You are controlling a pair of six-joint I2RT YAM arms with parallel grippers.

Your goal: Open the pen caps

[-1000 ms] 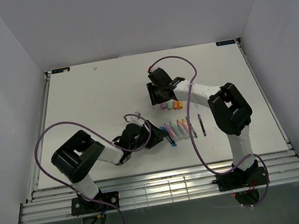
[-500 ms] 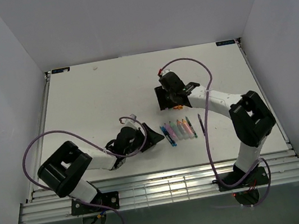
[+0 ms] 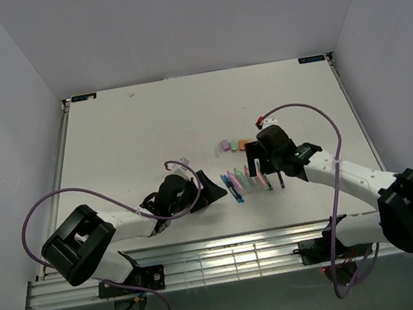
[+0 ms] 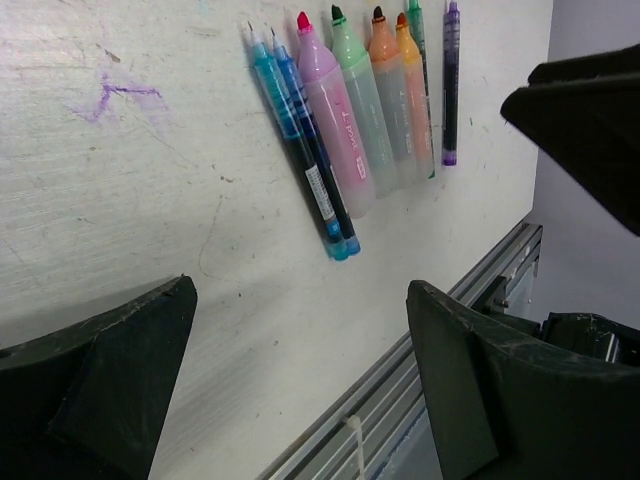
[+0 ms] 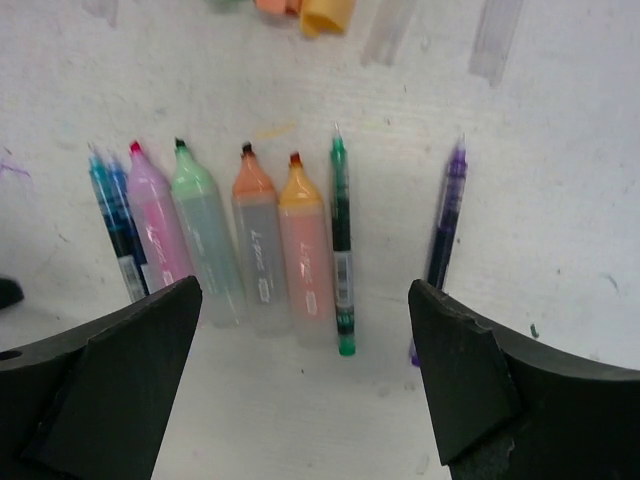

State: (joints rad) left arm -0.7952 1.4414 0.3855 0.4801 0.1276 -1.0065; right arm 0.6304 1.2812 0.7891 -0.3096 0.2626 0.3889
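Note:
A row of uncapped pens (image 3: 251,179) lies side by side on the white table, tips pointing away. In the right wrist view they read blue (image 5: 118,235), pink (image 5: 155,228), mint green (image 5: 207,245), orange (image 5: 259,250), yellow-orange (image 5: 306,255), slim green (image 5: 342,240) and purple (image 5: 443,225). The loose pen caps (image 3: 233,145) lie just behind the row. An orange and a yellow cap (image 5: 322,12) show at the top edge. My right gripper (image 3: 255,168) (image 5: 305,300) hangs open over the row, holding nothing. My left gripper (image 3: 213,188) (image 4: 300,330) stands open and empty, left of the blue pens (image 4: 305,150).
The table's slatted metal front edge (image 4: 440,330) runs close in front of my left gripper. Purple cables (image 3: 297,109) loop over both arms. White walls close in the table on three sides.
My right arm swung back from the caps to above the pen row, and its jaws opened wide. The left gripper opened wider and stayed left of the pens.

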